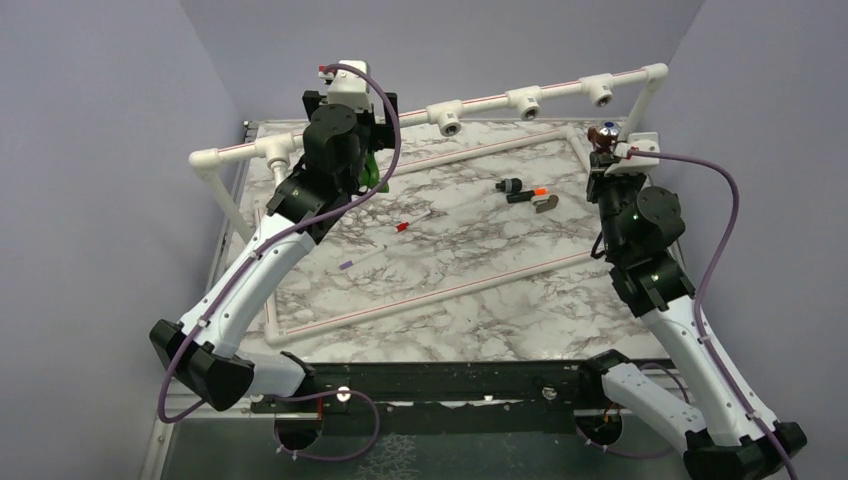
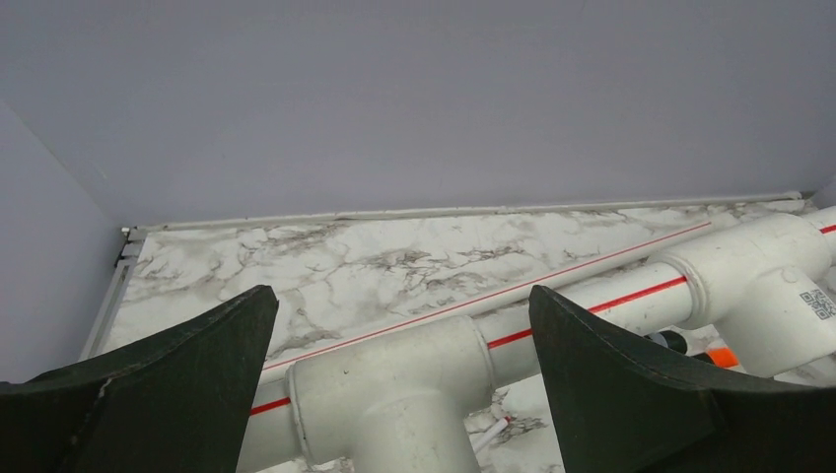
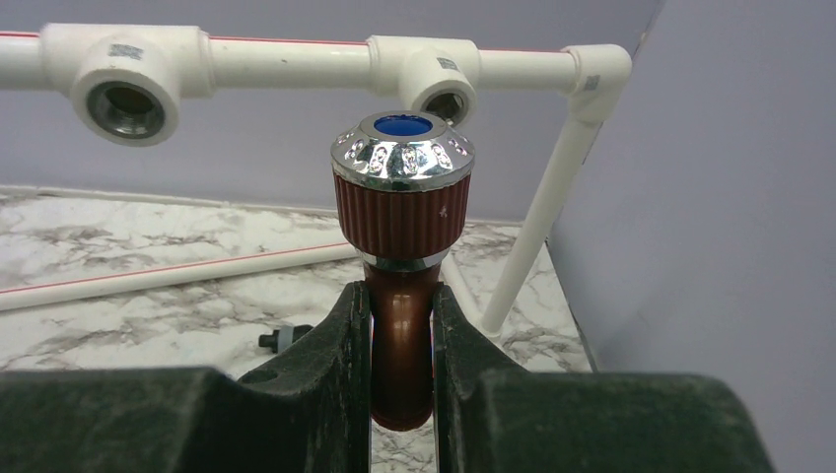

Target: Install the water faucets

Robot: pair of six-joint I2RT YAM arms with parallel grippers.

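Copper-coloured faucet [image 3: 402,212] stands upright in the right claw [image 3: 401,330], its stem pinched between the two fingers, its ribbed knob and chrome cap just above the fingertips. Beyond that claw and higher up are the white T-fittings [image 3: 126,89] of the pipe frame. The left claw [image 2: 399,296] is spread wide, with a T-fitting [image 2: 394,394] below its gap. The green faucet [image 1: 372,168] shows just beside the left claw, above the table [image 1: 450,280]; I cannot tell whether they touch.

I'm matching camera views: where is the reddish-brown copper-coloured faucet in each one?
Top external: the reddish-brown copper-coloured faucet is far right, towards the back.
Left wrist: not in view.
Right wrist: centre, clamped in the right hand.
Shared landmark: the white plastic pipe frame.
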